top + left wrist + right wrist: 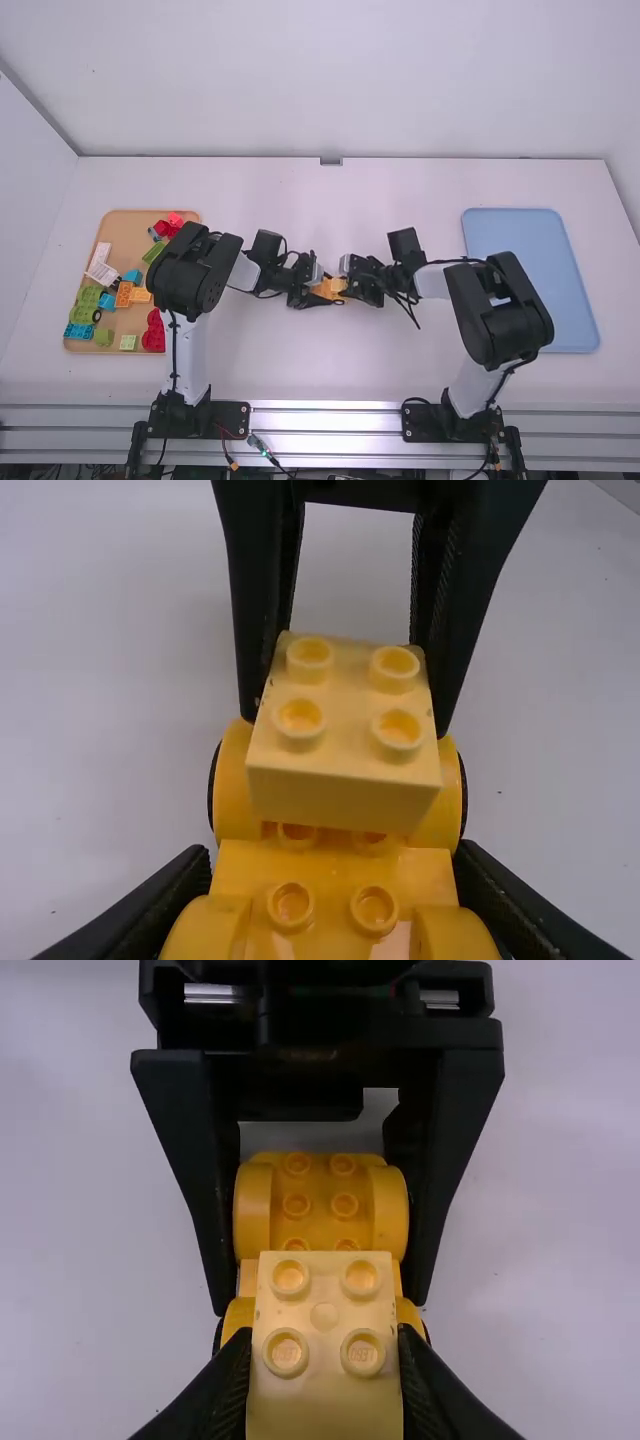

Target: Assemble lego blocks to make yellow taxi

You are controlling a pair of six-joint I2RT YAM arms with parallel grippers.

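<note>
Near the high view's centre, the orange-yellow wheeled base faced studs up, and the pale yellow four-stud block was studs up at its right end.

L tray is set on the L side of the worktop, R tray on the R. Betw. them, near mid-worktop, a wheeled base is held in the L end effector; an upper block is held over its R part in the R end effector. In L tray, loose blocks are spread, a panel placed at L, a small block by the near edge, L of a rounded piece.
</note>
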